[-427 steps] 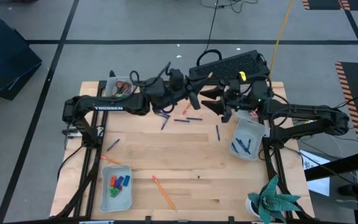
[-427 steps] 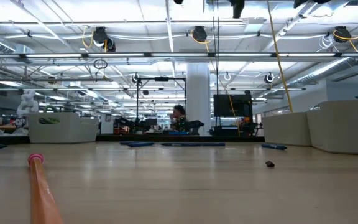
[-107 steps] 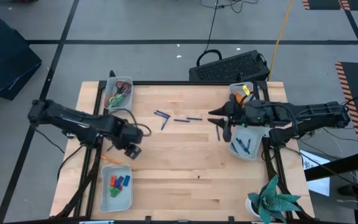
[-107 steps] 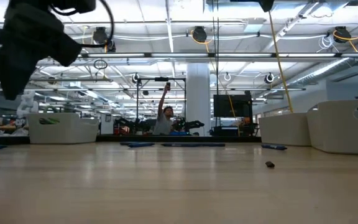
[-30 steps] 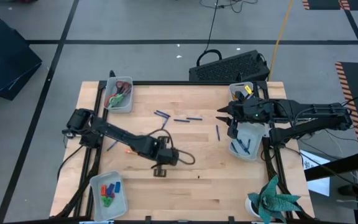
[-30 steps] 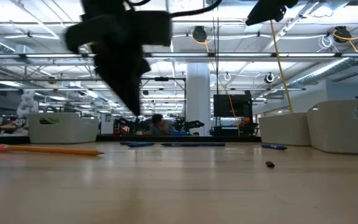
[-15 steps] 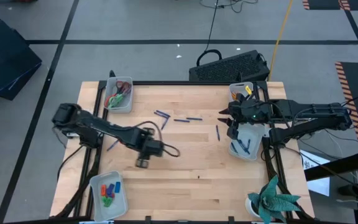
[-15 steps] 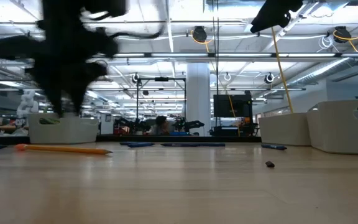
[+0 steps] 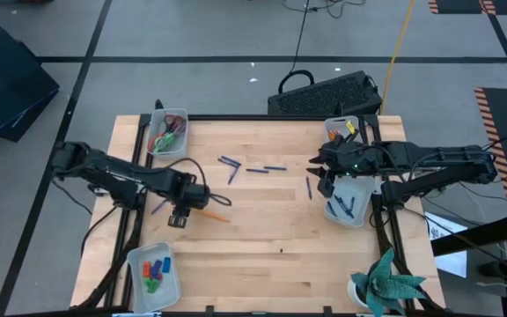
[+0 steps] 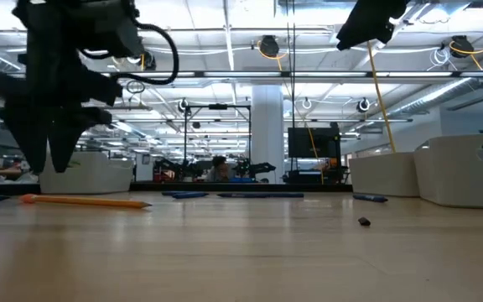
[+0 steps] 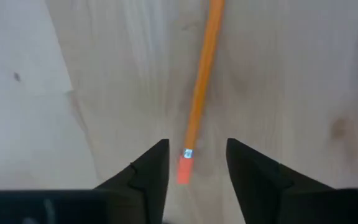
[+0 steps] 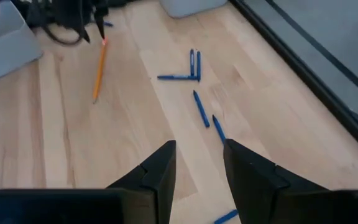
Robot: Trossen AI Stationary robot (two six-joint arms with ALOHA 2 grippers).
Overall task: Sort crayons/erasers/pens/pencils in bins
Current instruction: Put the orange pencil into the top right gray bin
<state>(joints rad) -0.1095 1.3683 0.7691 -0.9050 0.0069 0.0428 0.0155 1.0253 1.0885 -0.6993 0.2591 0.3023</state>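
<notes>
Half a second ago the left hand (image 9: pixel 177 219) was nearer the middle of the tabletop (image 9: pixel 262 255); now it is toward 9 o'clock from there, above the eraser end of the pencil (image 9: pixel 211 213), which lies flat on the wood. The left wrist view shows what the high view cannot: the fingers (image 11: pixel 146 177) stand apart on both sides of the pink eraser end of the pencil (image 11: pixel 199 96) and do not touch it. The right hand (image 9: pixel 323 179) hovers at 3 o'clock, beside the bin (image 9: pixel 359 195) with pens, its fingers (image 12: pixel 154 174) narrowly apart and empty. Loose blue pens (image 9: pixel 265 168) lie toward 12 o'clock. The erasers (image 9: pixel 155 273) sit in the bin at 7 o'clock.
</notes>
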